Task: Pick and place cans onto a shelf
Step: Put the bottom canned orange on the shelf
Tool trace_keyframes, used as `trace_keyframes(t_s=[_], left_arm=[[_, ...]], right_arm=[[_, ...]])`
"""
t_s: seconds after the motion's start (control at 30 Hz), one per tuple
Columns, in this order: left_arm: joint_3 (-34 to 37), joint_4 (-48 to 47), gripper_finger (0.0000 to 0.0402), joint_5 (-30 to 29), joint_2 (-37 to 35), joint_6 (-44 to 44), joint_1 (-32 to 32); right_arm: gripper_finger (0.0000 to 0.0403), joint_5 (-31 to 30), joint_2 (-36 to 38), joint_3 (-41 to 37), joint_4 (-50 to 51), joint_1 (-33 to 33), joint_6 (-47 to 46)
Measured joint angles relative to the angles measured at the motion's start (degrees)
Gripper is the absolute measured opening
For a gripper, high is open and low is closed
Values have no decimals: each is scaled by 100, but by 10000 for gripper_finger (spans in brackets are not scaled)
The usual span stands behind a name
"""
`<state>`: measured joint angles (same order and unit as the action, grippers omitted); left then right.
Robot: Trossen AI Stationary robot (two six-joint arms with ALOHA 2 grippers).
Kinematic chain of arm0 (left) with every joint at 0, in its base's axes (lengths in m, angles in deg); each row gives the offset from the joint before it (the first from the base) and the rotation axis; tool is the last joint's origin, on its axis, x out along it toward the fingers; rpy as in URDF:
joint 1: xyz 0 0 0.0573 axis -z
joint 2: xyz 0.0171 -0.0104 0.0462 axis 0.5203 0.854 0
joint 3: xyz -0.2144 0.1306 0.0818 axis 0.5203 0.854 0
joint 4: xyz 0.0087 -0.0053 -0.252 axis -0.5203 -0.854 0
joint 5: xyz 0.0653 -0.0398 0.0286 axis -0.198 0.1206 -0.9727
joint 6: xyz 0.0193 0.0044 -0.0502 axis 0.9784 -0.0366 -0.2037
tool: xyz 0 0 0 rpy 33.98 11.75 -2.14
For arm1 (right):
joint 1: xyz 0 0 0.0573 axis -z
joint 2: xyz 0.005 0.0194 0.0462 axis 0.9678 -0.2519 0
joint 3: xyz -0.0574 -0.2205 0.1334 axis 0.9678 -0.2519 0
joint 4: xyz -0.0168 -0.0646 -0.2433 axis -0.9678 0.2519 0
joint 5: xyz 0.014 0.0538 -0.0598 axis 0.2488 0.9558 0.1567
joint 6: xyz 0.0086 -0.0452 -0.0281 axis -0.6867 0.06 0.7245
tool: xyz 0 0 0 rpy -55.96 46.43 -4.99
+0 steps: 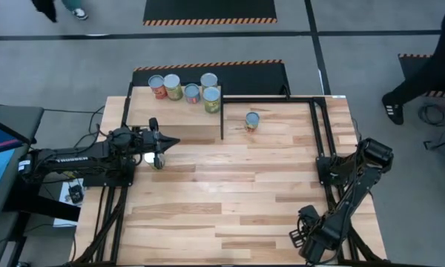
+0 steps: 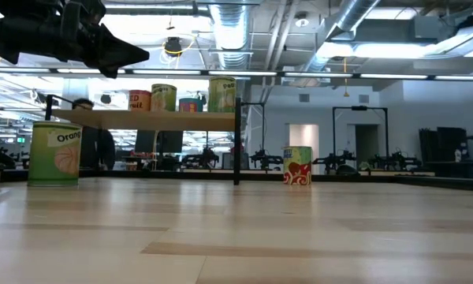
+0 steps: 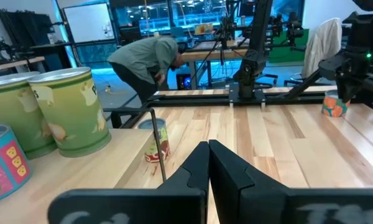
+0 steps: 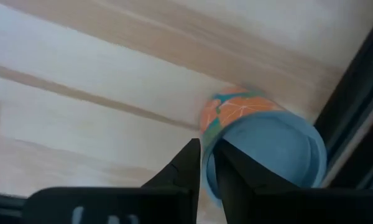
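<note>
The plywood shelf (image 1: 142, 113) stands at the table's far left and carries several cans (image 1: 192, 93), also seen in the low view (image 2: 164, 98). One can (image 1: 252, 120) with a red label stands on the table right of the shelf. A green "Orange" can (image 2: 57, 154) stands on the table under my left arm (image 1: 158, 159). My left gripper (image 1: 176, 141) is shut and empty, raised over the table in front of the shelf (image 3: 208, 155). My right gripper (image 4: 208, 158) is part open at the near right corner, just over an orange-labelled can (image 4: 270, 146) with a blue lid. My right gripper hangs with its part-open fingertips (image 4: 227, 152) over the rim of the orange-labelled can's lid (image 4: 280, 149), coming from above. The can stands upright on the table. Whether the fingers touch it, I cannot tell.
A black frame (image 1: 222, 119) runs along the shelf's right side and across the table's far and right edges (image 1: 319, 126). A person bends over beyond the table (image 3: 146, 59); another stands at the right (image 1: 423, 74). Bare planks (image 1: 237, 178) lie in the middle.
</note>
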<state>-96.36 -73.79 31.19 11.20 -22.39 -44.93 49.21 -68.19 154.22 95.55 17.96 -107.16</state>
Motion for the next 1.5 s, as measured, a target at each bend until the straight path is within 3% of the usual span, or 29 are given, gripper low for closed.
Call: trace_keyframes(t_s=[0.23, 0.47, 0.6, 0.8, 0.97, 1.1, 1.2, 1.3, 1.5], left_arm=[[0, -55, 0, 1, 1, -23, 8], [0, -46, 0, 1, -1, -23, 8], [0, -61, 0, 2, -1, -81, 8], [0, -85, 0, 217, -1, -173, 8], [0, -85, 0, 420, -1, -194, 10], [0, -85, 0, 423, -1, -170, 10], [0, -121, 0, 423, -1, -170, 10], [2, -207, 0, 421, -1, -176, 10], [2, -447, 0, 400, -1, -195, 19]], right_arm=[[79, 276, -9, -11, 144, 91, 264], [13, 251, -22, 114, 500, 202, 1202], [18, 88, -24, 482, 1036, 592, 2195], [13, -1243, -22, 1330, 1396, 1794, 4878], [9, -2325, -20, 2052, 721, 3152, 7789], [13, -2219, -18, 2148, -957, 4144, 10341], [12, -1876, -259, 2221, -1917, 4707, 11672], [9, -1823, -765, 2632, -1817, 5054, 12575], [10, -1409, -2137, 4166, -1351, 5303, 13610]])
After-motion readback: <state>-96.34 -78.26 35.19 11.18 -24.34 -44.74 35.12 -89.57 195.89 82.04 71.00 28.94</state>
